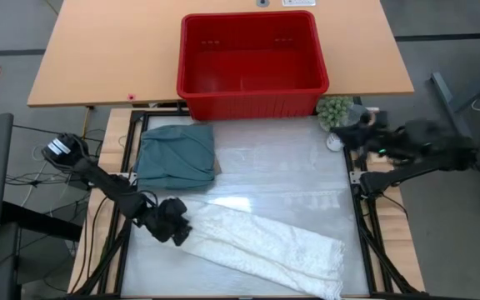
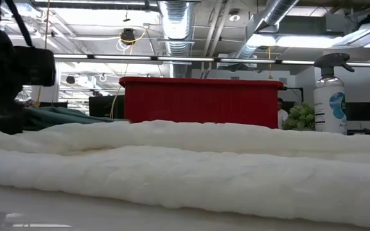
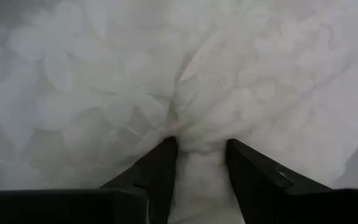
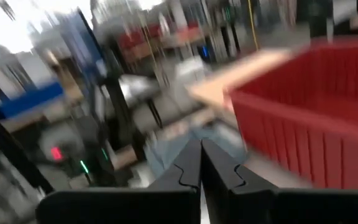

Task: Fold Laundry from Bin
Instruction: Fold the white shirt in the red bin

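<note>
Basically halfway. From above, the red bin (image 1: 252, 62) looks empty, the teal garment (image 1: 175, 155) sits folded, and the white garment (image 1: 265, 246) lies long, unfinished. Left wrist view: left gripper (image 3: 197, 149) pinches its edge. Right gripper (image 4: 200, 163) is closed on nothing, off right.

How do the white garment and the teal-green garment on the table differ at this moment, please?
The white garment lies stretched in a long diagonal roll near the table's front; the teal-green garment sits as a compact folded block beside the red bin. The left claw pinches a fold of the white garment; nothing touches the teal-green one. Both are soft cloth, out of the bin.
</note>
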